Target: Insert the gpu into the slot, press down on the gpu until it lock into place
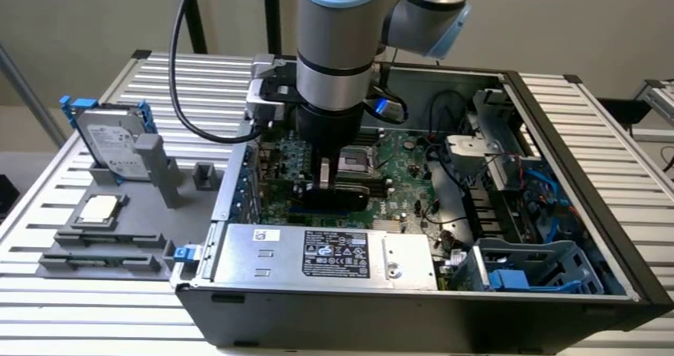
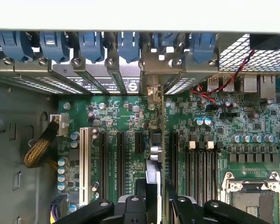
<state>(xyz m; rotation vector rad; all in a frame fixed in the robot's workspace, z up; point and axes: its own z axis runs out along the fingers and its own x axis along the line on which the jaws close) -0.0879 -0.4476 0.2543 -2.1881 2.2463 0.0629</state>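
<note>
— Where was the gpu (image 1: 339, 196)?

— Inside the open computer case (image 1: 421, 309), standing on edge over the green motherboard (image 1: 406, 163). In the wrist view the gpu (image 2: 155, 172) appeared edge-on, running between the black expansion connectors, its metal end up against the rear bracket row (image 2: 130, 79) under the blue clips (image 2: 91, 44). I could not tell whether it was fully seated.

— And the gripper (image 1: 327, 184)?

— Straight down from the arm, its fingers (image 2: 142, 198) part open on either side of the card, not yet pinching it.

— What lay around it?

— The CPU socket (image 2: 252, 196) just beside it, the grey labelled power supply (image 1: 327, 255) along the case's near wall, and a hard drive (image 1: 110, 143) propped on a grey stand well apart at the exterior view's left.
</note>
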